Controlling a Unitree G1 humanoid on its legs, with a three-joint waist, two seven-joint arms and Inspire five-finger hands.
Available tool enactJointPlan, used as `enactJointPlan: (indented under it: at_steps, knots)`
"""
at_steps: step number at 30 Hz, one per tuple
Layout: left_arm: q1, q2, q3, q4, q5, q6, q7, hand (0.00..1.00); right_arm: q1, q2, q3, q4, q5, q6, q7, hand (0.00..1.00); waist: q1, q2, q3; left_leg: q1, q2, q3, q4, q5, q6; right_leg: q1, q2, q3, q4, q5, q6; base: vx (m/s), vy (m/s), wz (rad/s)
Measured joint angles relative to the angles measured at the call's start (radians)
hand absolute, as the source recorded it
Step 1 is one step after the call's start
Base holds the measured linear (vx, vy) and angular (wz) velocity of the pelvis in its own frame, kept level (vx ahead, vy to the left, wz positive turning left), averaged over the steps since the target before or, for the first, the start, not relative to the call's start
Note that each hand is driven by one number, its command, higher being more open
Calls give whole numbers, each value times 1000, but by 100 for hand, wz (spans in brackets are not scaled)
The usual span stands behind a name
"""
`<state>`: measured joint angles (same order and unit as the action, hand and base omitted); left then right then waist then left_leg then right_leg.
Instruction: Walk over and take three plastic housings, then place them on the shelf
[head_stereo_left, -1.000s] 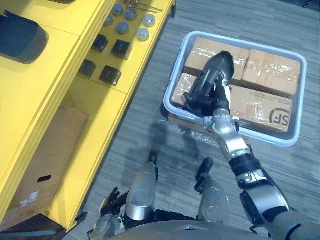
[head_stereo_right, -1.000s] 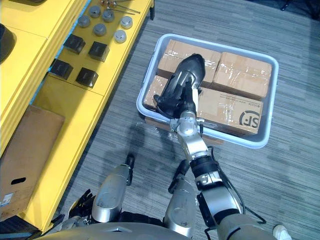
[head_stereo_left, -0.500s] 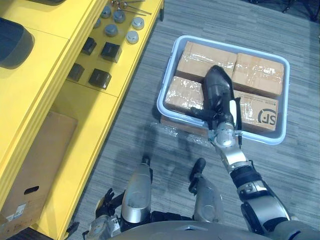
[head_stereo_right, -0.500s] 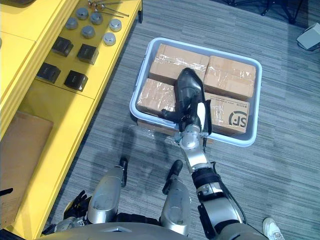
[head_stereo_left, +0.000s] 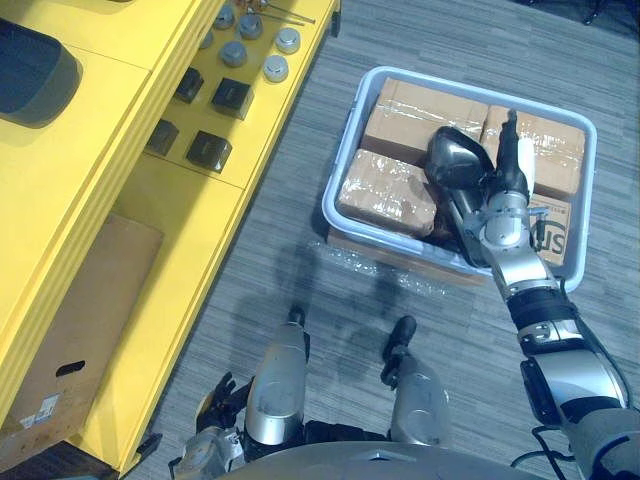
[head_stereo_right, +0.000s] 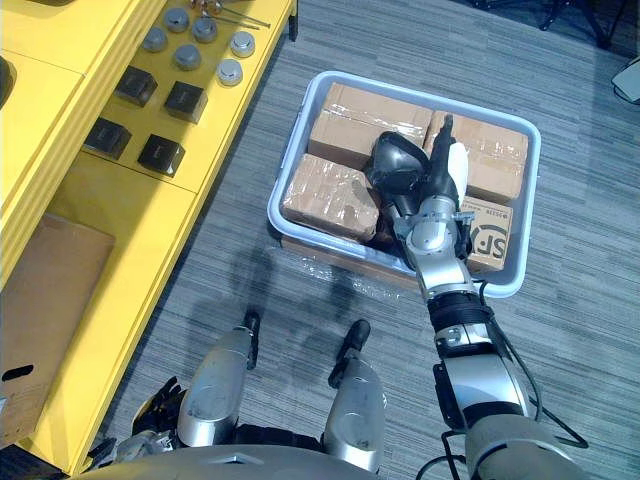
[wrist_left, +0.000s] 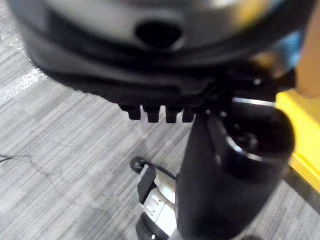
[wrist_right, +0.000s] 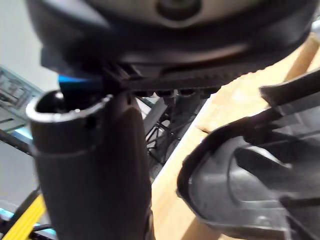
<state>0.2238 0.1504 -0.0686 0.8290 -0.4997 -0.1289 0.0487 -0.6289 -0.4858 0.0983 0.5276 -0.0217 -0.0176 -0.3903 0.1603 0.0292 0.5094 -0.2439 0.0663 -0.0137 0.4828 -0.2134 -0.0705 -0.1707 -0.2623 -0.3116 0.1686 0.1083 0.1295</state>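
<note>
Over boxes (head_stereo_left: 385, 190) in the bin (head_stereo_left: 341, 165), plastic housing (head_stereo_left: 455, 160) beside right robot hand (head_stereo_left: 488, 197).

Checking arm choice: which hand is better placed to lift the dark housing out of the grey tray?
Right. The right hand is at the plastic housing over the boxes in the grey tray; the left hand hangs low beside the yellow shelf, well away from it.

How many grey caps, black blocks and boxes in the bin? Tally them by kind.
Grey caps: 6
Black blocks: 4
Boxes in the bin: 4
Total: 14
</note>
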Motion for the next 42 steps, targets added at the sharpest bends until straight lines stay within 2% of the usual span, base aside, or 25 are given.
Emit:
enactJointPlan:
  at_steps: [5,8,10,13,18,24,29,32,35,37,38,39,40,42]
  knots:
    - [12,-6,10,-17,6,0,-5,100,37,-5,-5,-192,39,-8,28,100,-3,1,0,5,4,9,-1,-3,0,5,5,6,-14,5,2,-3,27,-5]
    - [14,-10,30,-36,40,0,-3,100,115,3,-28,-301,37,45,30,100,-4,0,1,9,5,22,3,-11,4,5,5,18,-15,6,5,13,53,-10]
    - [15,-11,36,-67,44,0,0,100,185,28,-62,-329,37,102,30,100,-8,-8,4,10,8,39,7,-18,6,-3,7,39,-16,8,7,9,65,-18]
    - [19,-4,38,-93,44,0,14,100,245,46,-71,-329,38,159,31,100,-30,-16,9,8,23,59,35,-44,6,-7,21,65,-24,13,10,2,68,-30]
    - [14,11,37,-125,43,2,25,100,265,53,-100,-329,39,201,49,100,-56,-33,17,8,43,106,58,-71,9,-24,41,110,-47,32,10,0,78,-34]
    - [-16,17,34,-143,42,28,48,100,263,53,-111,-329,38,215,58,100,-60,-35,17,7,50,120,58,-77,7,-36,49,126,-50,36,10,9,46,-9]
    - [-20,18,30,-138,36,43,53,100,255,53,-107,-321,37,258,57,100,-56,-35,17,3,49,120,65,-83,8,-39,49,127,-48,36,10,-23,50,-1]
    - [-25,18,29,-120,35,42,53,100,220,50,-107,-254,39,275,58,100,-58,-34,17,-18,48,119,81,-87,11,-56,47,129,-39,36,10,-50,55,0]
    - [-39,14,24,-92,28,40,49,100,142,35,-104,-116,43,304,71,100,-54,-22,16,-41,46,113,97,-87,12,-74,43,127,-27,36,11,-52,53,5]
    - [-58,12,-3,-72,21,34,47,100,63,-25,-81,-1,65,331,83,100,-45,7,18,-65,41,99,112,-86,14,-93,38,121,-10,36,11,-59,57,12]
    - [-68,10,-14,-63,21,26,46,100,26,-47,-73,36,68,337,85,0,-39,20,21,-73,38,96,116,-85,17,-99,34,120,-7,37,12,-70,57,7]
    - [-71,7,-19,-54,21,22,45,100,1,-62,-66,58,68,339,86,0,-39,30,20,-81,36,93,122,-85,17,-104,33,119,-4,37,13,-78,62,11]
    - [-80,3,-40,-47,20,17,42,100,-54,-109,-56,107,67,342,99,0,-32,55,21,-99,29,87,128,-82,22,-120,24,115,7,38,14,-85,66,11]
    - [-86,1,-61,-42,19,15,40,100,-103,-154,-41,157,58,358,110,0,-24,76,21,-113,21,80,130,-77,27,-130,16,110,10,38,15,-84,65,17]
